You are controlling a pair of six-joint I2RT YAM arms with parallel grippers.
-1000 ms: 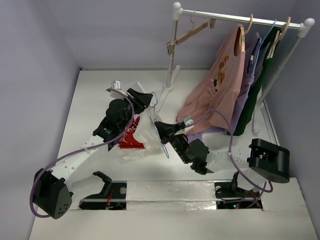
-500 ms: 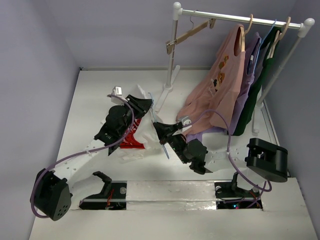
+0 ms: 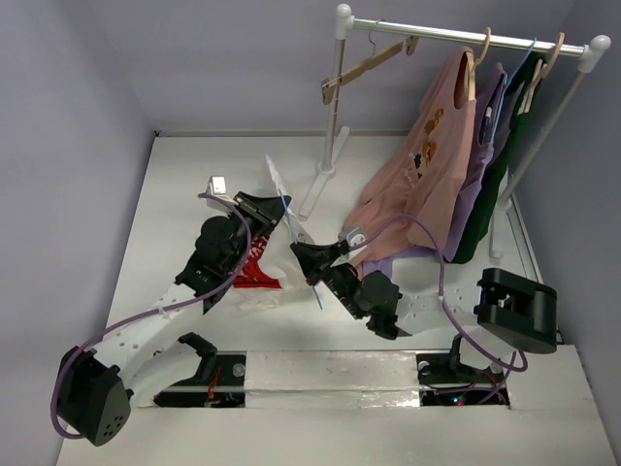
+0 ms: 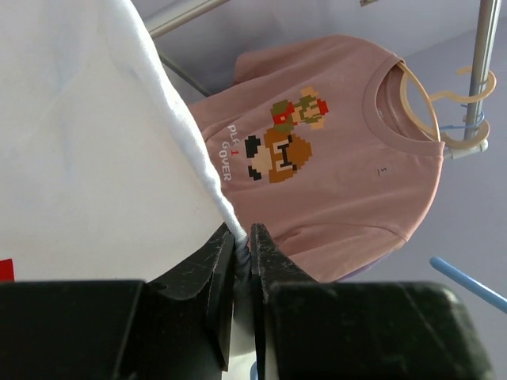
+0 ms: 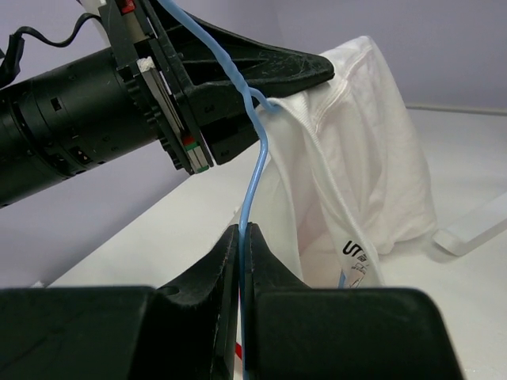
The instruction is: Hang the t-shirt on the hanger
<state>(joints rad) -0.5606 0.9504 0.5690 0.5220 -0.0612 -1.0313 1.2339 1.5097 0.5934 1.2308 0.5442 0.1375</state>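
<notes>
Inside the t-shirt (image 5: 372, 150), the hanger (image 5: 252, 198) only partly hides

Left end effector (image 4: 242, 239), right end effector (image 5: 240, 234) clenched

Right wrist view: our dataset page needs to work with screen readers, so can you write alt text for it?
The right gripper is shut on the thin light-blue wire hanger, which rises and bends beside the bunched white t-shirt. The left gripper reaches in from the upper left, pinching the shirt near that bend.
</notes>
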